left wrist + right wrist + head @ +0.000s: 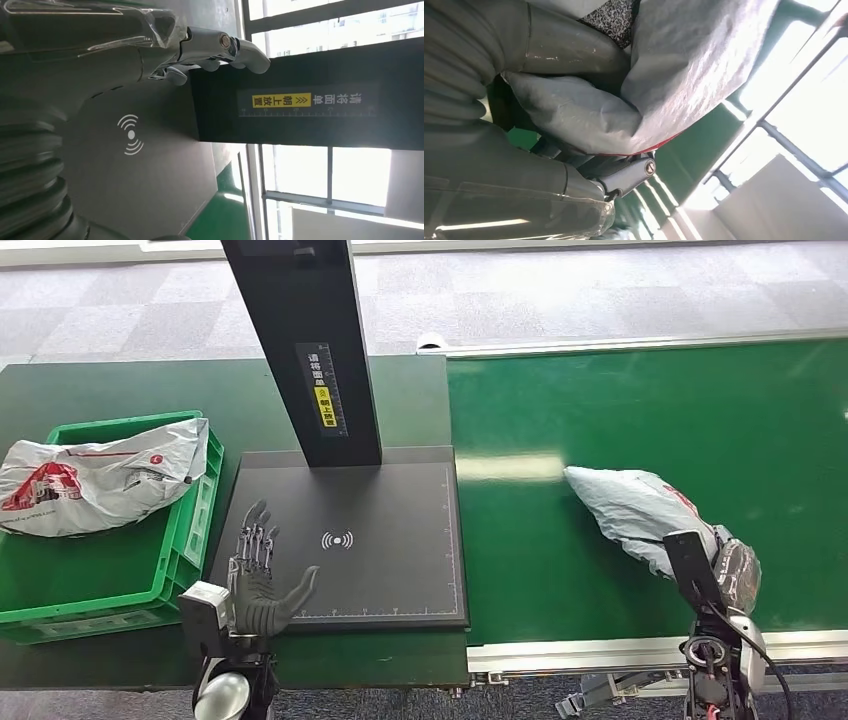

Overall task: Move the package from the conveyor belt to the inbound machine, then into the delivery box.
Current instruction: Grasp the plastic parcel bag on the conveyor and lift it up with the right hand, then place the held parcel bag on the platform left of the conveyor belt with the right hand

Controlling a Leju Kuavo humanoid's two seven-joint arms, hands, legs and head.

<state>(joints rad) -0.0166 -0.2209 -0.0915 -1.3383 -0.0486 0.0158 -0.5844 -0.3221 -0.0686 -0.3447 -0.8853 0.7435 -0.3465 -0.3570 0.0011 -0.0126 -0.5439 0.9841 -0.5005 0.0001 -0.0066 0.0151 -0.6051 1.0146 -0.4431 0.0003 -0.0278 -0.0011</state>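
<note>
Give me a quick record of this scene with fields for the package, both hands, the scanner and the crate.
package: grey plastic mailer bag with red print, held above the green conveyor belt
right hand: fingers wrapped around the bag's near end
left hand: open, above the black flat scanner platform, holding nothing
crate: green plastic crate with a white plastic bag draped over its rim

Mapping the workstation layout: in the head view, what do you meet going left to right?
Green delivery box holding a bagged package → left hand → inbound machine → grey package held above the conveyor belt → right hand.
</note>
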